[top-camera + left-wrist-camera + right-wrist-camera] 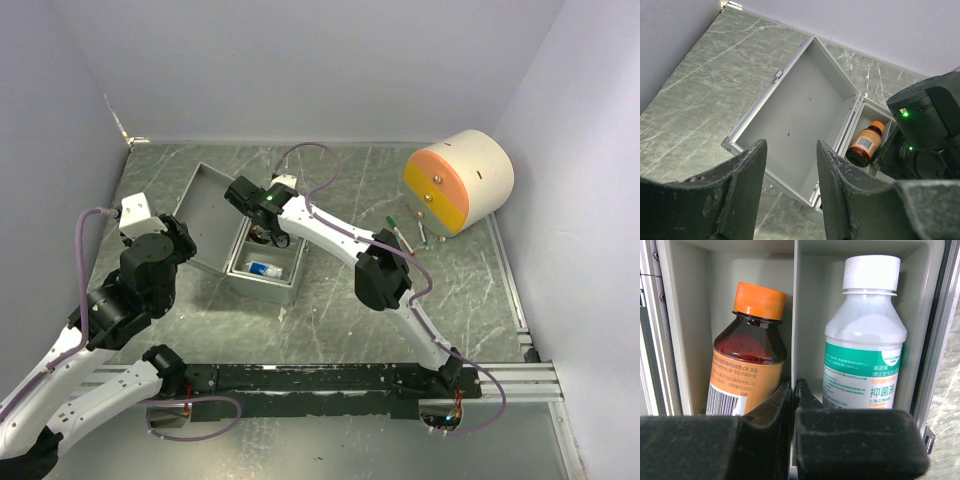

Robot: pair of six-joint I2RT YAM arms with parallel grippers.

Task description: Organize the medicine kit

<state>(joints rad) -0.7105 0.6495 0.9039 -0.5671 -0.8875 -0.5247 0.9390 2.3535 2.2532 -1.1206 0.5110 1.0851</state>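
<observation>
1. Medicine kit [208, 215] sits lid-open on the table [330, 320], left of centre.
2. Left gripper [791, 155] hovers over the lid, fingers apart and empty.
3. Right gripper [792, 397] has its fingers pressed together, pinching the divider between brown bottle [747, 360] and white bottle [865, 350].

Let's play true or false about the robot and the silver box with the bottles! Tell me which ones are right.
1. The medicine kit has its lid open. True.
2. The brown bottle has a white cap. False: its cap is orange.
3. The brown bottle and the white bottle lie in separate compartments. True.
4. The right gripper is wide open. False: its fingers are shut together.
5. The left gripper holds the white bottle. False: it is open and empty.
</observation>
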